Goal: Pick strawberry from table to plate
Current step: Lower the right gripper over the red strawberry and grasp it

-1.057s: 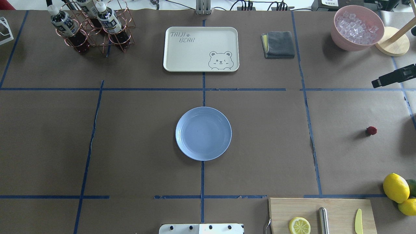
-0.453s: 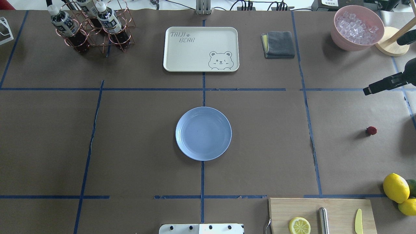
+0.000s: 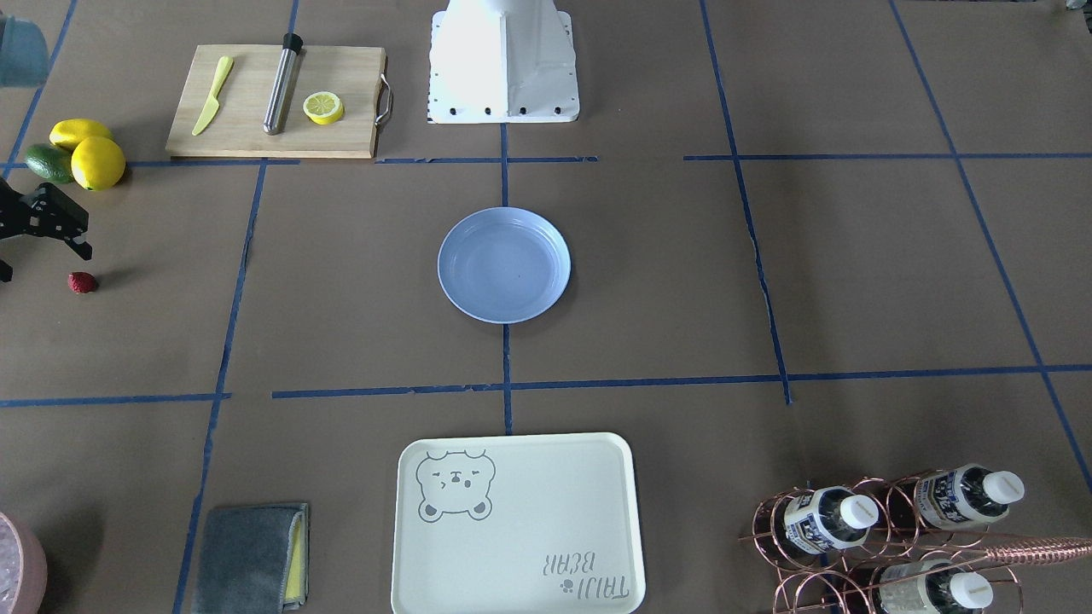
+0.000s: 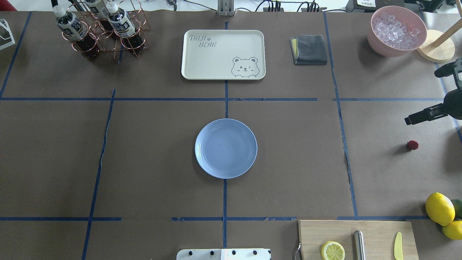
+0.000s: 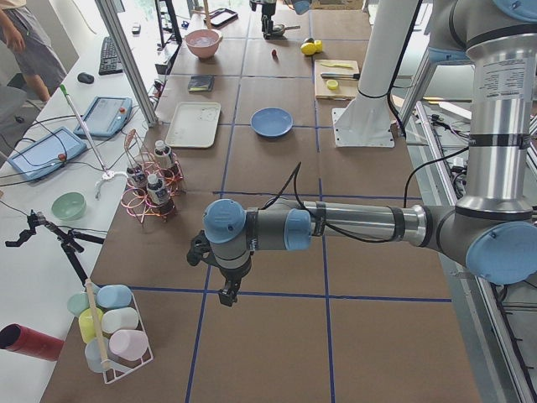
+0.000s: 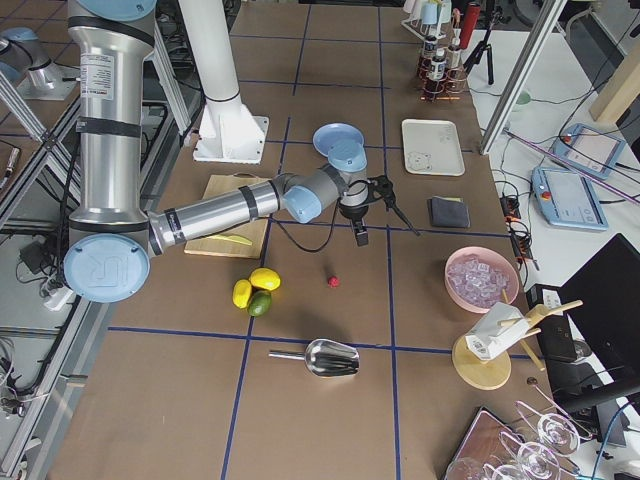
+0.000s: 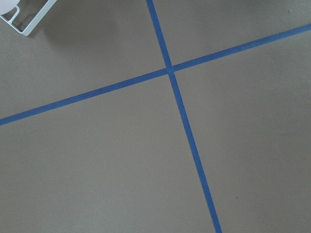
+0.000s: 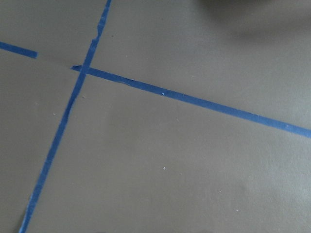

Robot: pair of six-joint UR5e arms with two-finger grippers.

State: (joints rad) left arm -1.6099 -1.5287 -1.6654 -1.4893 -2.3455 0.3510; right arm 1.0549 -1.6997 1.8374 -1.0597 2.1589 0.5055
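Note:
The strawberry [image 4: 412, 145] [image 3: 82, 282] [image 6: 333, 281] lies small and dark red on the brown-paper table [image 4: 144, 162], far out on the robot's right side. My right gripper [image 4: 420, 97] [image 3: 43, 264] [image 6: 387, 234] hangs open above the table near the berry, its two black fingers spread wide and holding nothing. The light-blue plate [image 4: 226, 148] [image 3: 503, 265] rests empty at the table's centre. My left gripper [image 5: 225, 294] shows only in the exterior left view, pointing down over bare paper, and it is open.
At the back stand a cream bear tray [image 4: 223, 54], a grey cloth [image 4: 309, 49], a pink bowl of ice [image 4: 396, 30] and a copper bottle rack [image 4: 101, 29]. Lemons [image 4: 439, 208] and a cutting board [image 4: 357, 240] sit near the robot's right. A metal scoop [image 6: 325, 357] lies beyond them.
My right gripper has moved down the overhead view toward the strawberry and further into frame, so its second finger now shows. Strawberry and plate have not moved.

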